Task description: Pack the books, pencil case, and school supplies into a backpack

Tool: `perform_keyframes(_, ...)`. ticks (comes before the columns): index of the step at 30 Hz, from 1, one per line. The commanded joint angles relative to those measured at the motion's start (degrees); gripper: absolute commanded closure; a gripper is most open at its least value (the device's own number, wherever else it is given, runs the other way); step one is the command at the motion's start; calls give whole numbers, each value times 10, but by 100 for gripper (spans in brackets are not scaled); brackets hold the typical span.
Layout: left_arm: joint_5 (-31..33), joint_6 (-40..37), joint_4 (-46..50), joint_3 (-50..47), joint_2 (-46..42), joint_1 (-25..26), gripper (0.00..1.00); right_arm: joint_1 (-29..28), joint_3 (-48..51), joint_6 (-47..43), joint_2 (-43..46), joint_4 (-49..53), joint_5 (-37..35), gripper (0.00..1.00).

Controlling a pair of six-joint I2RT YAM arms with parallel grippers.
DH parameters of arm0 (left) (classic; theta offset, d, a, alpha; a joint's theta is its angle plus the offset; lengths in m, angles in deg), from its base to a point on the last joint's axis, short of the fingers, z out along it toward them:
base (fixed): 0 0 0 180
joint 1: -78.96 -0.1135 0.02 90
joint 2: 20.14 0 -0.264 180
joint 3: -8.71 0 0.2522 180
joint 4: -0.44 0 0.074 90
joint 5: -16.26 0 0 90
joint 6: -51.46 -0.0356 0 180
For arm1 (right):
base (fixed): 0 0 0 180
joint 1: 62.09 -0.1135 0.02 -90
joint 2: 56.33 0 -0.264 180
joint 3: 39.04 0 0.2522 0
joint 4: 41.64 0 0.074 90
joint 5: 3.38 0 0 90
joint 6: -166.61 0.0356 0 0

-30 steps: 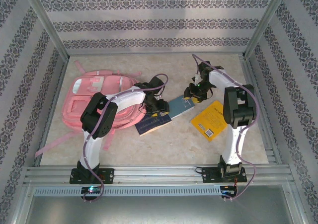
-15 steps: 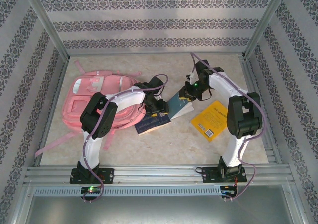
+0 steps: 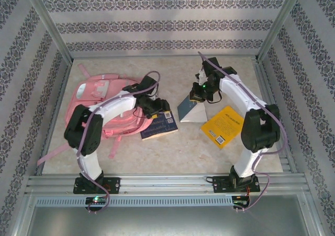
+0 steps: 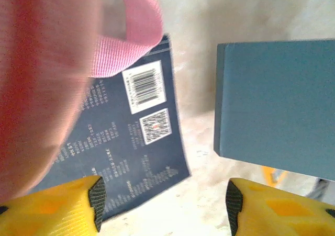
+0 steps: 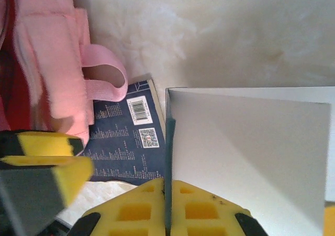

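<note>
The pink backpack (image 3: 97, 102) lies at the left, and its loop strap (image 4: 125, 32) hangs over a navy book (image 3: 159, 126) lying flat beside it. My left gripper (image 3: 152, 106) hovers open above that book (image 4: 131, 142), nothing between its fingers (image 4: 163, 204). My right gripper (image 3: 198, 92) is shut on the cover edge of a teal notebook (image 5: 168, 142). The notebook is lifted and tilted (image 3: 189, 109), with white pages (image 5: 246, 142) showing. A yellow book (image 3: 222, 126) lies flat at the right. The pencil case and school supplies are out of view.
Patterned walls and metal frame posts (image 3: 49, 32) enclose the marble tabletop (image 3: 172, 152). Pink backpack straps (image 3: 52, 152) trail toward the front left corner. The left arm's elbow (image 3: 78, 134) stands over the backpack's near side.
My right gripper closed on the teal notebook's cover and raised it, so it now stands tilted and open. The left arm swung back and left, and its jaws widened slightly.
</note>
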Motion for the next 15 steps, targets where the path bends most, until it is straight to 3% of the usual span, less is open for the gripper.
perform_keyframes(1, -31, 56, -64, -33, -56, -26, 35, -4, -7, 20, 54, 2, -24, 100)
perform_keyframes(5, -67, 121, -155, -80, -95, -51, 22, -2, 13, 62, 92, -35, 23, 100)
perform_keyframes(15, -138, 199, -270, -76, -68, -55, 22, 7, 64, 178, 148, -157, 160, 100)
